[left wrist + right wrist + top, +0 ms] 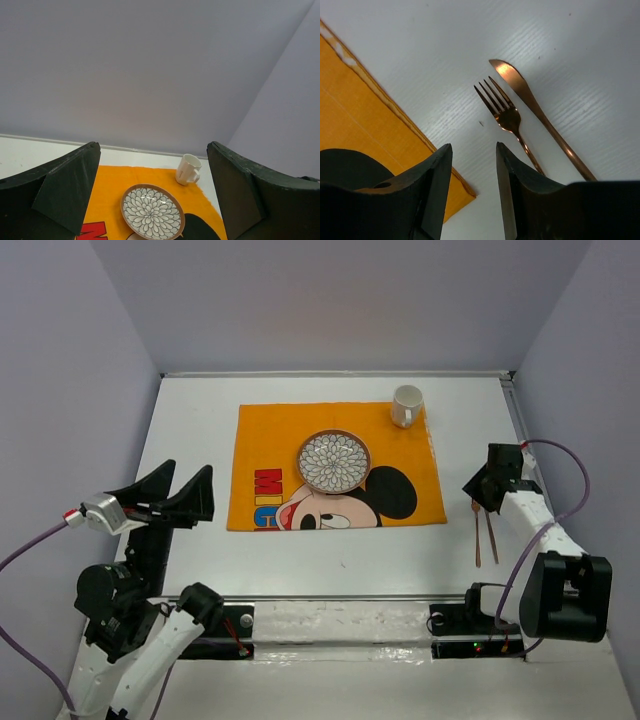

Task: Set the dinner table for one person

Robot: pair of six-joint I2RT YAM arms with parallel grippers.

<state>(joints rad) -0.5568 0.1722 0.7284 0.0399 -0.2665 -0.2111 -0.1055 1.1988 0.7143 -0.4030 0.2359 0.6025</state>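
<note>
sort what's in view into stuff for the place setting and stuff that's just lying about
For the job:
dinner table
orange placemat
patterned plate, on the placemat
white mug, at its far right corner
copper fork and copper knife, on bare table right of the placemat

Just there:
no loose clutter visible, only rig parts: purple cable, mounting rail

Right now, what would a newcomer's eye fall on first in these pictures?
The bright orange placemat at the middle of the white table, with a patterned plate on it and a white mug at its far right corner. Then the copper fork and knife, lying side by side right of the placemat.
</note>
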